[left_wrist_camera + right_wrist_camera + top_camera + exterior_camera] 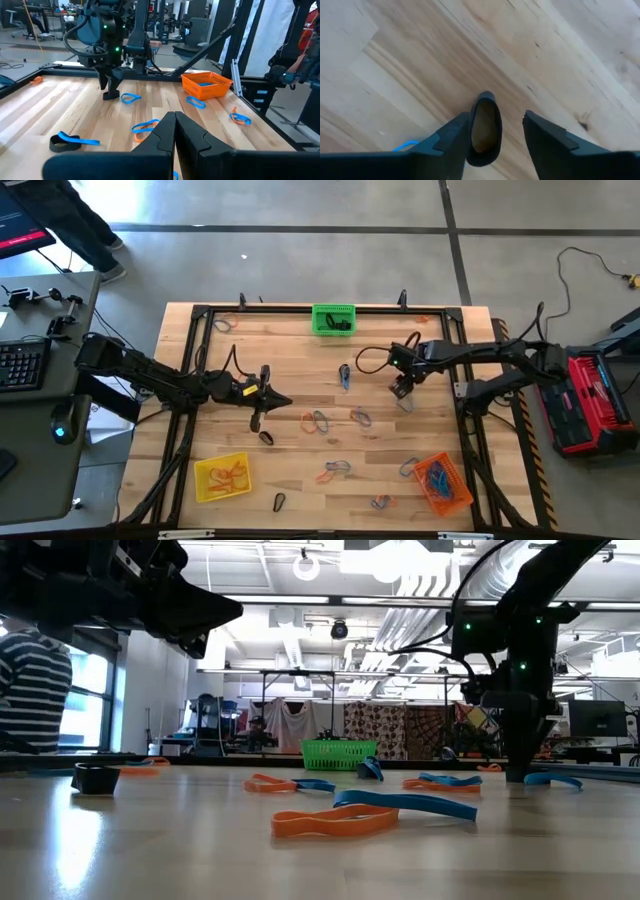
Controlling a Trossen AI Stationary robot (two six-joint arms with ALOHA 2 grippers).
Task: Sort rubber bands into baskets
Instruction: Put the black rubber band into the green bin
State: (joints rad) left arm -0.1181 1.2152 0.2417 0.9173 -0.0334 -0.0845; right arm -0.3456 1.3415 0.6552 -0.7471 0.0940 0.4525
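My right gripper [512, 137] points down at the wooden table [300, 360], right of its centre, fingers open. A small black rubber band [484, 125] lies flat on the wood between them, close to one finger. My left gripper [175, 117] hovers level left of centre, shut and with nothing in it. Orange, blue and black rubber bands [318, 420] lie scattered on the table. The green basket [333, 318] stands at the far edge. The yellow basket [222, 477] is near left and the orange basket [442, 483] near right, both with bands in them. My right gripper straddles the black band from above with open fingers. The band's long side [472, 131] lies right beside one finger; whether that finger touches it I cannot tell. The band rests flat on the table.
A black metal frame [190, 380] runs round the table's edges. Cables trail from both arms. A blue band [131, 98] lies just beside my right gripper. A side desk with a keyboard [22, 365] stands to the left, and a person [30, 690] shows beyond the table.
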